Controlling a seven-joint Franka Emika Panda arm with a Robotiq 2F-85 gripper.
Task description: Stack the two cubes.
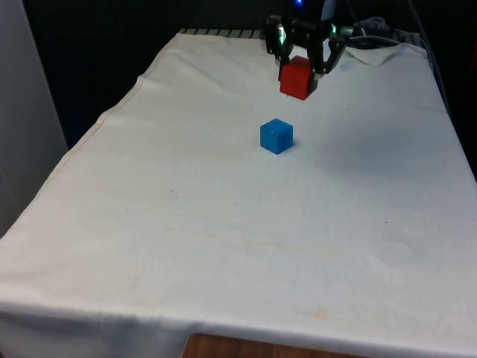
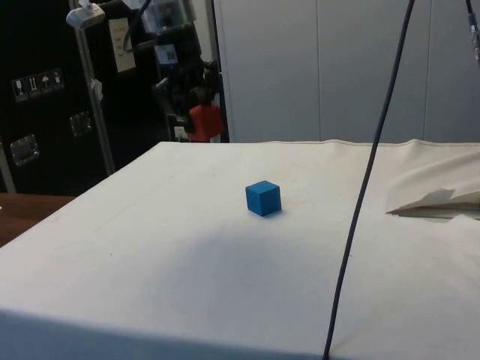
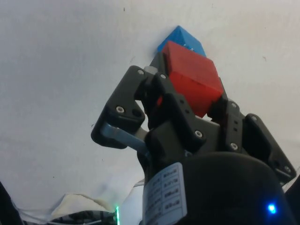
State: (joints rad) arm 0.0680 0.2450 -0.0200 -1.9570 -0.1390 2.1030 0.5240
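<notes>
Nearest to you in the front view, the white cloth (image 1: pixel 223 253) covers the worktop, bare across its whole near half. In the side view a thin dark cable (image 2: pixel 367 187) hangs across the foreground, and the cloth is rucked into a fold (image 2: pixel 435 202) at that view's right.

Further in, you have the blue cube (image 1: pixel 276 136) resting on the cloth on its own, roughly at mid-width and in the far half of the worktop. It sits flat, with 1 corner turned towards the front camera, and nothing touches it. The side view shows it (image 2: pixel 263 199) alone on the cloth too.

Beyond it, towards the far end, you see the pincer (image 1: pixel 299 74) held up in the air with the red cube (image 1: pixel 296 77) clamped between its 2 black fingers, which close on opposite faces of the cube. The red cube hangs clear of the cloth, above and behind the blue one and slightly to the front view's right, the 2 cubes apart. In the side view the red cube (image 2: pixel 205 122) sits in the pincer (image 2: pixel 196 120) well above the worktop's level. From the wrist you see the red cube (image 3: pixel 193 83) gripped between the fingers, with the blue cube (image 3: pixel 183 41) showing just past it on the cloth.
</notes>
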